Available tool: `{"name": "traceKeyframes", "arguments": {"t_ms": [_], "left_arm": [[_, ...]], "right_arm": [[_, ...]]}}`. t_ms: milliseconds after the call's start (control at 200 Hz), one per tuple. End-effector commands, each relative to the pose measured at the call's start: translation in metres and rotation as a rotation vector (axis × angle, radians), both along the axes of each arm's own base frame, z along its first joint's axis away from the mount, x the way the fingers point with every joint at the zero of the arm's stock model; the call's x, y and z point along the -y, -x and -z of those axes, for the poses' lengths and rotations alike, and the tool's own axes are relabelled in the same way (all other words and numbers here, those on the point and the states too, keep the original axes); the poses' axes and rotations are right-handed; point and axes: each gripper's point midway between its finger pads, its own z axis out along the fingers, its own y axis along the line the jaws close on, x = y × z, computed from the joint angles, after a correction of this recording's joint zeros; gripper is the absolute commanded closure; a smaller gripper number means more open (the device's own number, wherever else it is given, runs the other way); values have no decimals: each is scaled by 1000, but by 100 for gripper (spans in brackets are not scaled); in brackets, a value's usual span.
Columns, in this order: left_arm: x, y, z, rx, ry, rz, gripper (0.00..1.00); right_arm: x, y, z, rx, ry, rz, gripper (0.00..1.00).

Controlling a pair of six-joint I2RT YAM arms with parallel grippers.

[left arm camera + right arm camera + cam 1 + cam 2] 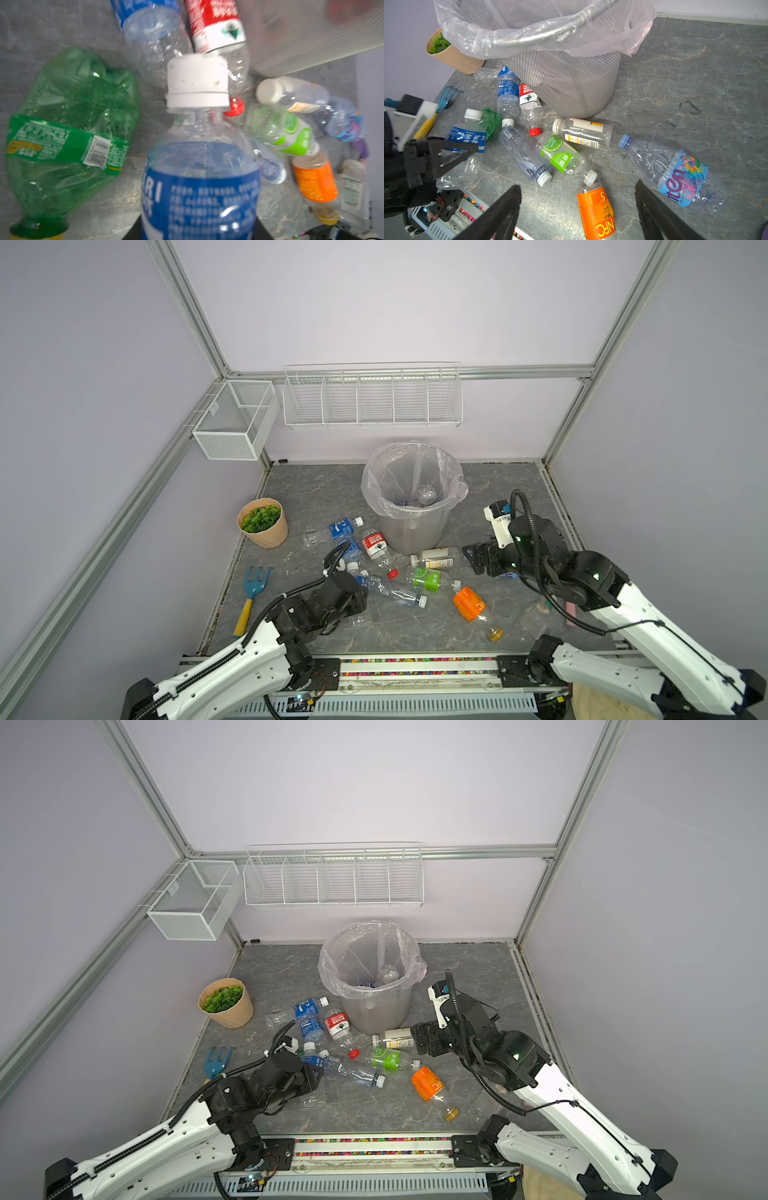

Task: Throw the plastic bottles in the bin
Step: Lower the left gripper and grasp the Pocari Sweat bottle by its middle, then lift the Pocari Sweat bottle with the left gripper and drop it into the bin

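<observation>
My left gripper is shut on a blue-labelled bottle with a white cap, whose neck tilts up off the table; the left wrist view shows it filling the space between the jaws. A crushed green bottle lies beside it. Several more plastic bottles lie in front of the bin, among them a red-labelled one, a green-labelled one and an orange one. The bin, lined with a clear bag, holds a few bottles. My right gripper hangs open and empty to the right of the pile.
A tan pot of green leaves and a blue hand rake sit at the left. Two white wire baskets hang on the back walls. A clear bottle lies under the right arm, and a colourful-labelled one lies near that gripper.
</observation>
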Motion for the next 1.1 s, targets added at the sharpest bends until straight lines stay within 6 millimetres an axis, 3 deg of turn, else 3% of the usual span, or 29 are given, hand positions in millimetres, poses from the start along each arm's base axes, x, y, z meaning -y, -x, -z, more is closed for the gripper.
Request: {"name": "traceKeyframes", "arguments": {"t_ms": [0,275,635,875,1095], "left_arm": [[-4,-9,-38,90,28,-30,71],[-6,-31,-138,318,51,-36,75],[-5,-51,-250,671,125,-48,77],[-13,-54,-302,859,156,-84,78],[-12,-55,-333,987,160,-88,78]], "right_arm": [[6,2,6,-7,1,27,12],[14,10,19,-23,-9,44,12],[21,19,45,-74,-28,75,12],[24,22,54,-85,-24,84,12],[24,22,56,-87,-28,84,12]]}}
